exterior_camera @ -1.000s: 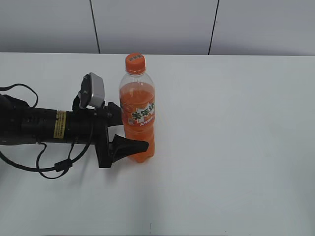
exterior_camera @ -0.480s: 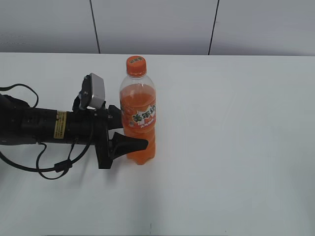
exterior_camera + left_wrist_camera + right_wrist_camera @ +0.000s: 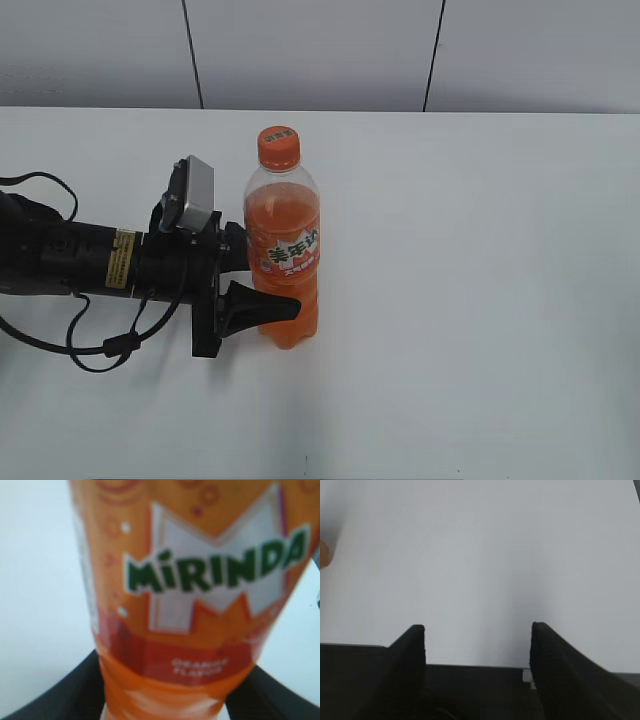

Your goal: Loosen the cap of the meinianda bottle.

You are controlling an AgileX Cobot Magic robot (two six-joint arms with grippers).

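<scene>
The meinianda bottle [image 3: 285,260] stands upright on the white table, full of orange drink, with its orange cap [image 3: 279,146] on top. My left gripper [image 3: 268,282] reaches in from the left and is shut on the bottle's lower body, one finger on each side. The left wrist view shows the bottle's label [image 3: 200,575] very close, with my left gripper's [image 3: 165,702] black fingers flanking its base. My right gripper [image 3: 477,635] is open and empty over bare table and is out of the exterior view.
The white table [image 3: 480,250] runs to a grey panelled wall [image 3: 320,50] at the back. Black cables [image 3: 100,345] trail from the left arm. A blurred orange sliver [image 3: 324,554] shows at the left edge of the right wrist view.
The bottle and my left gripper have shifted slightly toward the camera together. The bottle now stands straighter.
</scene>
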